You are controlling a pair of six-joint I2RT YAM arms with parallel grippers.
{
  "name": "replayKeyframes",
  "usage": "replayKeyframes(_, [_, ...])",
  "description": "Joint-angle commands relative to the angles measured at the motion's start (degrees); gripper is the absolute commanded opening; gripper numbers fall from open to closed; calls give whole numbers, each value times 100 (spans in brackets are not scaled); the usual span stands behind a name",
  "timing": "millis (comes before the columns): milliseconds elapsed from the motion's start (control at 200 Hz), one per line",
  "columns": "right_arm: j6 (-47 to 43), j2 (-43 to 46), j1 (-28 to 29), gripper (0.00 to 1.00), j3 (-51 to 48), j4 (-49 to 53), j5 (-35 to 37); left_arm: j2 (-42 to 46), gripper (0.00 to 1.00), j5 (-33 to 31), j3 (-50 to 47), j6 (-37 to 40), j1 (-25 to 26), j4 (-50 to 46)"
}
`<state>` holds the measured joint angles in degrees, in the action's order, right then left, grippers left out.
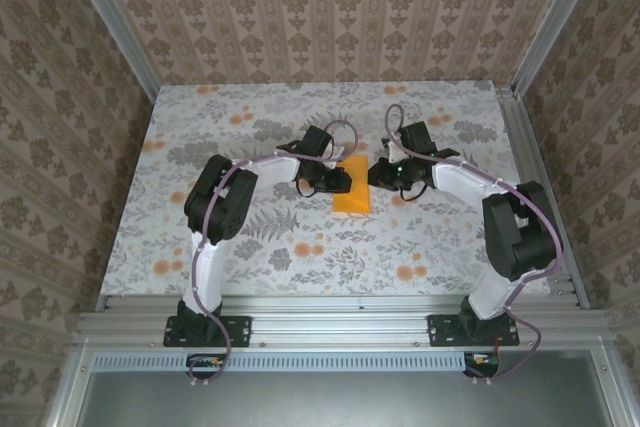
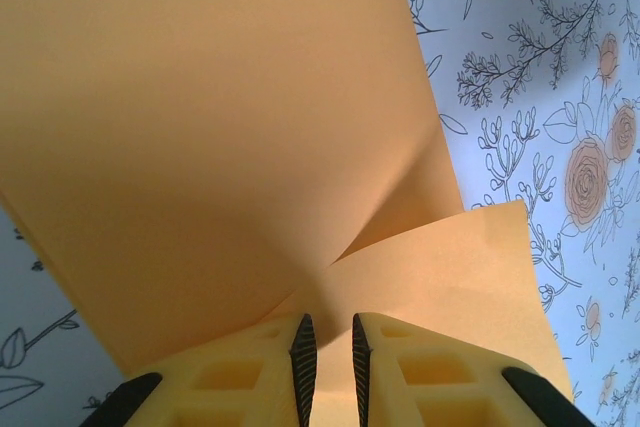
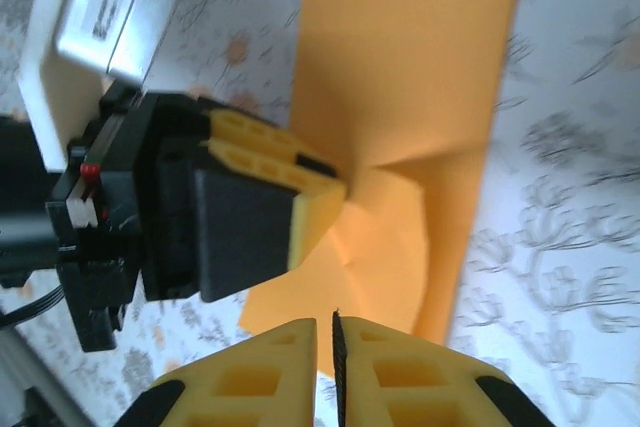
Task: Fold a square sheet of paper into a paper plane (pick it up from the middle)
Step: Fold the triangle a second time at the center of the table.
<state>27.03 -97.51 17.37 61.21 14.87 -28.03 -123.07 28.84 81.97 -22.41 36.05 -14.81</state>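
Note:
The square sheet of paper (image 1: 352,192) is bright orange and lies partly folded at mid-table between both grippers. My left gripper (image 1: 343,180) comes at it from the left. In the left wrist view its jaws (image 2: 329,332) stand narrowly apart over the paper (image 2: 200,127), which bulges up on the left with a flap on the right. From the right wrist its yellow fingers (image 3: 300,217) are at the paper (image 3: 410,77) where creases radiate. My right gripper (image 1: 378,175) sits at the sheet's right edge. Its tips (image 3: 325,322) are nearly together over the near paper edge.
The table (image 1: 300,247) is covered in a grey leaf print with small orange flowers. Patterned walls and aluminium posts (image 1: 530,47) close it in on three sides. A metal rail (image 1: 330,319) runs along the near edge by the arm bases.

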Motion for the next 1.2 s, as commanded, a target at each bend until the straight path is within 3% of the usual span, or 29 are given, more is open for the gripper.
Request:
replayKeyframes(0, [504, -285, 183, 14, -104, -441, -499, -586, 23, -380, -182, 141, -42, -534])
replayKeyframes(540, [109, -1248, 303, 10, 232, -68, -66, -596, 22, -325, -230, 228, -133, -619])
replayKeyframes(1195, [-291, -1055, 267, 10, -359, 84, 429, -736, 22, -438, -186, 418, -186, -827])
